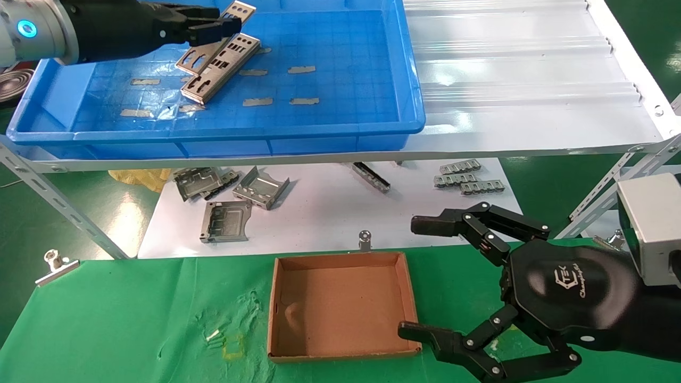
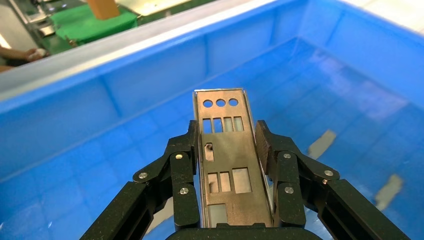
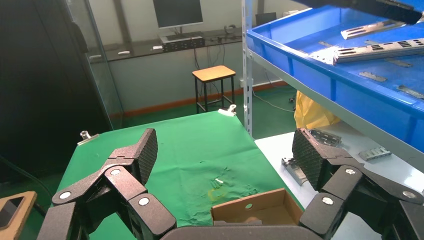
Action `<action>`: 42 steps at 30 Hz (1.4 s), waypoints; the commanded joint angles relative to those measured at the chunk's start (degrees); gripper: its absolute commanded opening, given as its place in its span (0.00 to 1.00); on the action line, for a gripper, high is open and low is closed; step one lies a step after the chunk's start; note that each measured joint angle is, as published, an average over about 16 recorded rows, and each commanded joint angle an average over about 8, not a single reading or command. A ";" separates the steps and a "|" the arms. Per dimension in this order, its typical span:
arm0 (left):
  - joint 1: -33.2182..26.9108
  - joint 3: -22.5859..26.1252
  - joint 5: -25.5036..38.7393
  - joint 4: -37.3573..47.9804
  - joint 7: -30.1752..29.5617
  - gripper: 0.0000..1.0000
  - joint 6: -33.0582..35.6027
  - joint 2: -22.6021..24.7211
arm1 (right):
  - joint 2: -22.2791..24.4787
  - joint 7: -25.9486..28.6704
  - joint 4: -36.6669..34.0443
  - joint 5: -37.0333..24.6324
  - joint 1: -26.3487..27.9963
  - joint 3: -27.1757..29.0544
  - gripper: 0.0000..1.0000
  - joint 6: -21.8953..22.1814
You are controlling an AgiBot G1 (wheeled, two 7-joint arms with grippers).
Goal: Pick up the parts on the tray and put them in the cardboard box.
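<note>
My left gripper [image 1: 210,26] is shut on one silver punched plate [image 1: 237,11], gripping its long edges, and holds it a little above the floor of the blue tray [image 1: 340,69] at the tray's far left. In the left wrist view the plate [image 2: 222,150] sits between my fingers [image 2: 182,160] over the tray floor [image 2: 100,125]. More plates [image 1: 221,66] lie stacked in the tray just below it. The brown cardboard box [image 1: 340,303] stands empty on the green cloth. My right gripper [image 1: 414,277] is open and empty at the box's right side.
Folded grey brackets [image 1: 229,202] and small notched strips [image 1: 463,178] lie on a white sheet under the shelf. The white ribbed shelf panel [image 1: 532,69] is right of the tray. Metal clips [image 1: 53,263] hold the green cloth [image 1: 133,319].
</note>
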 commanded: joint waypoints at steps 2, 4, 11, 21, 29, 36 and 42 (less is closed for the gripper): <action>-0.55 -0.39 -0.58 -0.24 0.13 0.00 1.49 -0.40 | 0.00 0.00 0.00 0.00 0.00 0.00 1.00 0.00; -0.66 -0.77 -1.16 -0.74 0.80 0.00 3.95 -1.01 | 0.00 0.00 0.00 0.00 0.00 0.00 1.00 0.00; 0.39 -2.24 -3.70 -3.64 5.36 0.00 17.58 -4.07 | 0.00 0.00 0.00 0.00 0.00 0.00 1.00 0.00; 10.60 2.50 -9.82 -24.19 12.27 0.00 33.71 -9.47 | 0.00 0.00 0.00 0.00 0.00 0.00 1.00 0.00; 21.66 9.99 -13.83 -44.39 12.05 0.00 28.57 -15.01 | 0.00 0.00 0.00 0.00 0.00 0.00 1.00 0.00; 30.83 11.35 -10.96 -46.66 15.99 0.00 17.29 -10.30 | 0.00 0.00 0.00 0.00 0.00 0.00 1.00 0.00; 36.73 12.88 -6.82 -44.62 21.75 0.00 7.71 -4.97 | 0.00 0.00 0.00 0.00 0.00 0.00 1.00 0.00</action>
